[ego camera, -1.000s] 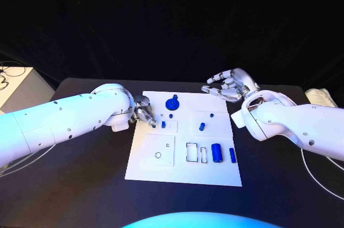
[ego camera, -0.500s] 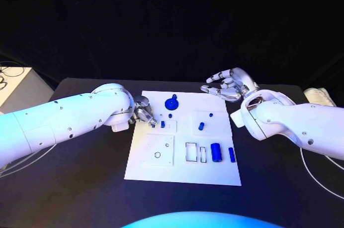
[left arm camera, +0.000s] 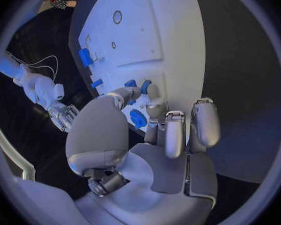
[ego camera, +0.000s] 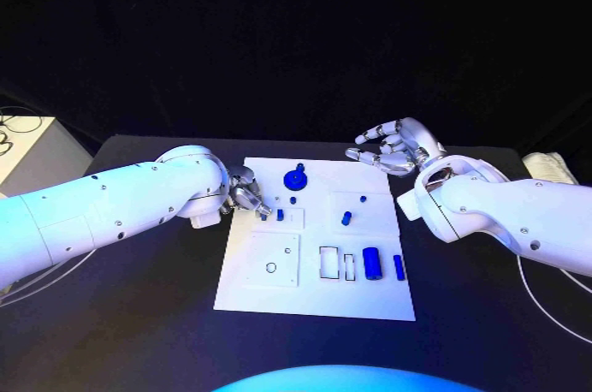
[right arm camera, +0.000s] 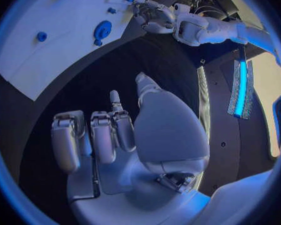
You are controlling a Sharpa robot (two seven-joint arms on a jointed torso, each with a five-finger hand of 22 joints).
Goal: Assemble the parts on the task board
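fingertips [ego camera: 258, 205] of my left hand [ego camera: 242, 193] are held nearly shut beside a small blue part [ego camera: 280, 213] on the task board [ego camera: 315, 298]; my right hand [ego camera: 397, 148] is hovering spread, holding nothing.

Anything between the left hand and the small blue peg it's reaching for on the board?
Nothing visible. The left hand has its fingertips right at the small blue peg on the task board; only bare board lies between.

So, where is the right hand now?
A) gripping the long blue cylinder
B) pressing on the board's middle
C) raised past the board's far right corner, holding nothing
C: the right hand hangs beyond the far right corner of the task board, fingers curled apart with nothing between them, clear of every blue part.
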